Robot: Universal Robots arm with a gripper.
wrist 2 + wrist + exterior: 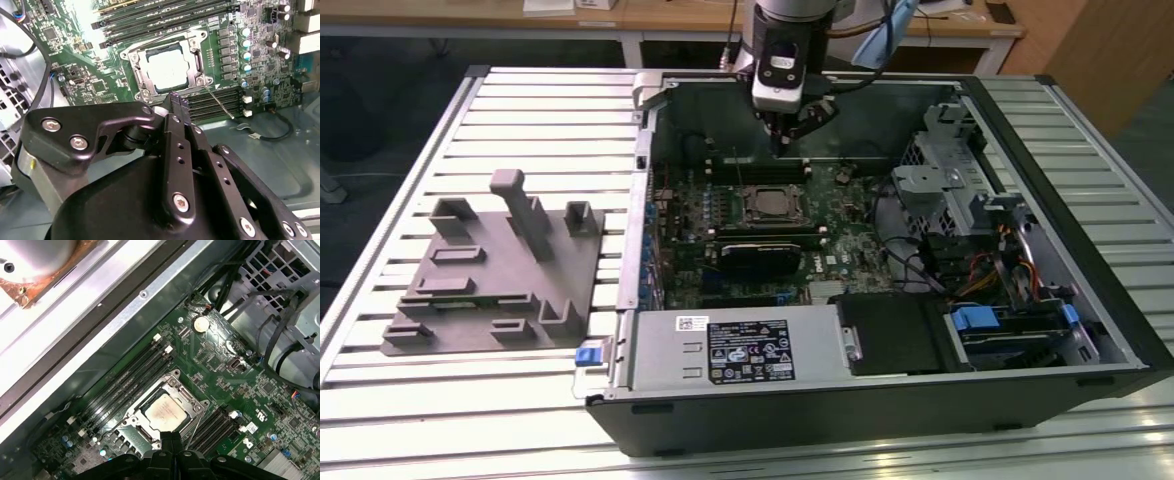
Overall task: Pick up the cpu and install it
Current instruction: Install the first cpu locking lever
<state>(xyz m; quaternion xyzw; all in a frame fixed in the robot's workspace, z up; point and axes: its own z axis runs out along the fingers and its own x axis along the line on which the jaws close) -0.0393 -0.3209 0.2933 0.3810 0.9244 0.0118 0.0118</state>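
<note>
Already seated: cpu in its socket, gripper closed and empty above

Overhead, the gripper [790, 125] hangs inside the open computer case [854, 410], close to its far wall. Both wrist views show its two fingers [175, 140] pressed together tip to tip. They grip nothing and touch nothing.

The cpu [167, 70] lies flat, silver face up, inside the metal socket frame [199, 62] on the green motherboard [215, 370]. It sits below the fingertips and apart from them.

The space from the socket up to the gripper is open. Two banks of memory slots [127, 377] flank the socket, and a black expansion card [761, 255] lies just beside it on the near side. The drive cage [947, 170] and its cables crowd the exterior view's right, and the power supply box [734, 345] lines the near edge.

Count: one cpu, one gripper, one case, one card. One grey tray [480, 290] with upright blocks rests on the slatted table [400, 130], at the exterior view's left of the case.
</note>
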